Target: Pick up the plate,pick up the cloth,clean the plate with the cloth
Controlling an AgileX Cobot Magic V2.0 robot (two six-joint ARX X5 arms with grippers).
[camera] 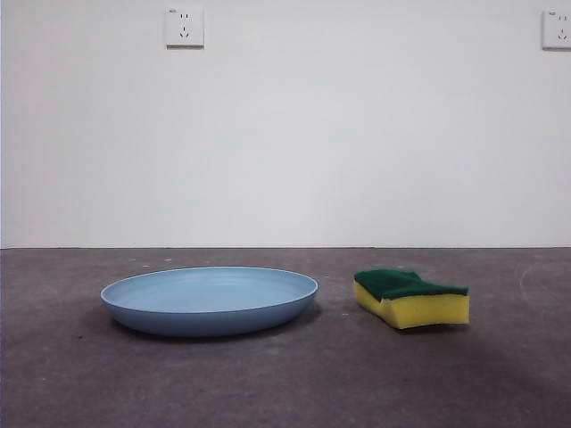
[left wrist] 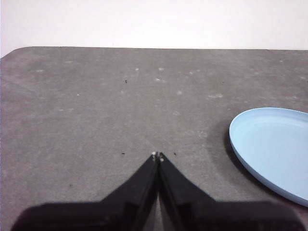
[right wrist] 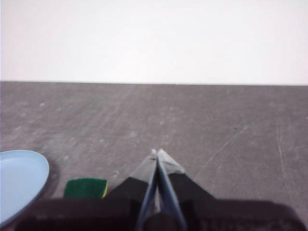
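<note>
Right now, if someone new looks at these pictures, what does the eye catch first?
First the light-blue plate, wide and shallow, lying flat on the dark grey table. Beside it, apart from it, lies the cloth, really a yellow sponge with a green top. Both grippers, left gripper and right gripper, are shut and hold nothing.

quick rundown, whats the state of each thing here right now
plate: flat on the table, right way up, empty, untouched
sponge: on the table beside the plate, apart from it, green side up, untouched
left claw: shut, empty, above bare table
right claw: shut, empty, near the sponge
</note>
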